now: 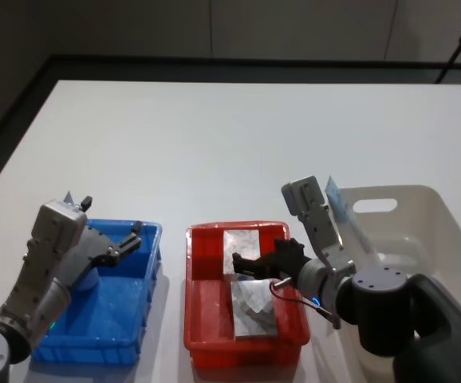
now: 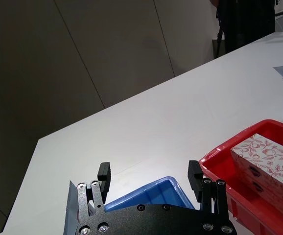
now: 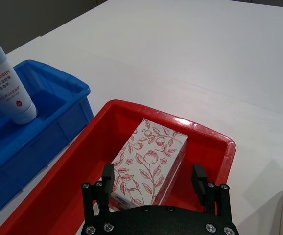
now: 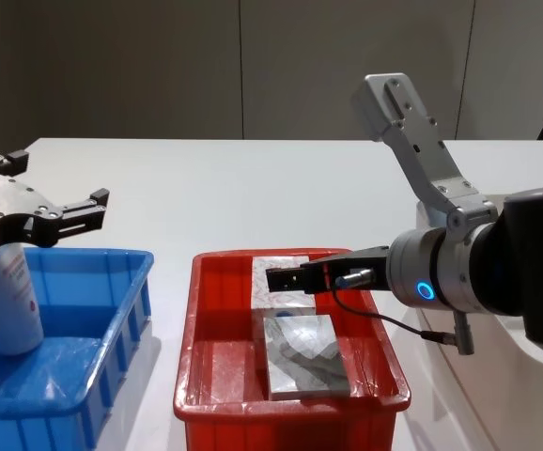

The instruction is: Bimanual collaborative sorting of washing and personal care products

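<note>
- Red plastic bin (image 1: 192,311) holds two small flat white boxes with pink-red leaf pattern (image 1: 242,241).
- Right gripper (image 1: 240,266) hovers just above them, fingers spread, empty.
- Left gripper (image 1: 111,215) hangs over the blue plastic bin (image 4: 84,256), fingers apart, empty; a tall pale-blue squeeze tube (image 4: 8,291) stands inside.

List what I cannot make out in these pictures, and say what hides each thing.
1. Head view: the right arm hides most of the inside of the white bin and the lower part of the right-hand tube.
2. Chest view: the open left gripper covers the top of the left-hand tube in the blue bin.
3. Right wrist view: the picture edge cuts off that tube, and the open right gripper hides the patterned box's near end.
</note>
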### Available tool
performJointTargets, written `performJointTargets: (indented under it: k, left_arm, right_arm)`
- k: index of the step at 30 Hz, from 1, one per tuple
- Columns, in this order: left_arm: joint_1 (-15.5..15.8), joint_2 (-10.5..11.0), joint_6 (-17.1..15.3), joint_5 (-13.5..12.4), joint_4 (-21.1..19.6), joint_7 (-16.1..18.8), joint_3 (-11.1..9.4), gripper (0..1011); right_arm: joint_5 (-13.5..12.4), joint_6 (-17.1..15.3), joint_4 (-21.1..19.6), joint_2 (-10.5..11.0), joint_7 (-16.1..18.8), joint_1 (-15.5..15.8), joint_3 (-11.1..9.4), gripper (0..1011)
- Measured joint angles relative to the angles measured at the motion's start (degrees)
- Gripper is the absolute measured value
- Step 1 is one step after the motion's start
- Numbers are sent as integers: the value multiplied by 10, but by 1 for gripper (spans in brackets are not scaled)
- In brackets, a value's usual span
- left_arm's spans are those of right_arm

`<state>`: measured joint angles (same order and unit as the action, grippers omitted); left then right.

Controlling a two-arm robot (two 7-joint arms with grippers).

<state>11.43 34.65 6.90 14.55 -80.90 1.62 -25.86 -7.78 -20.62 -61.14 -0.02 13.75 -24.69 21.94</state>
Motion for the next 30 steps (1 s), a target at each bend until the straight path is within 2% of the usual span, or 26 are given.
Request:
performJointTargets:
  k: [30]
  left_arm:
    - [0,0,0,0,0,0,0,1002]
  right_arm:
    - [5,18,87,-30,0,-43,-4,1001]
